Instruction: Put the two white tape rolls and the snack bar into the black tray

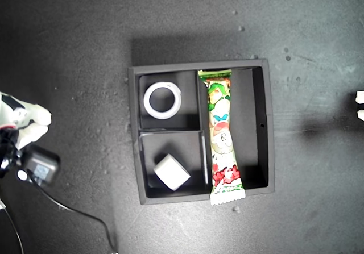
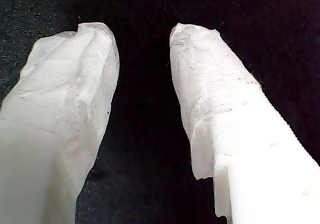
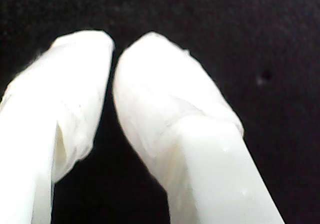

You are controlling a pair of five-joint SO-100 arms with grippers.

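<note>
All three items already sit in the black tray (image 1: 259, 129): both tape rolls (image 1: 162, 100) and the snack bar (image 1: 222, 134), which overhangs one wall. My first hand (image 2: 142, 33) is parted and empty; my second hand (image 3: 114, 46) is nearly closed on nothing.

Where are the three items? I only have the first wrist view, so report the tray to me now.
Observer: In the exterior view, the wider tape roll lies flat in one small compartment of the black tray.
Operator: Give me the other roll.
Observer: The smaller tape roll sits in the second small compartment.
Operator: Now the bar.
Observer: The snack bar lies in the long compartment, its red-lettered end riding over the tray wall.
</note>
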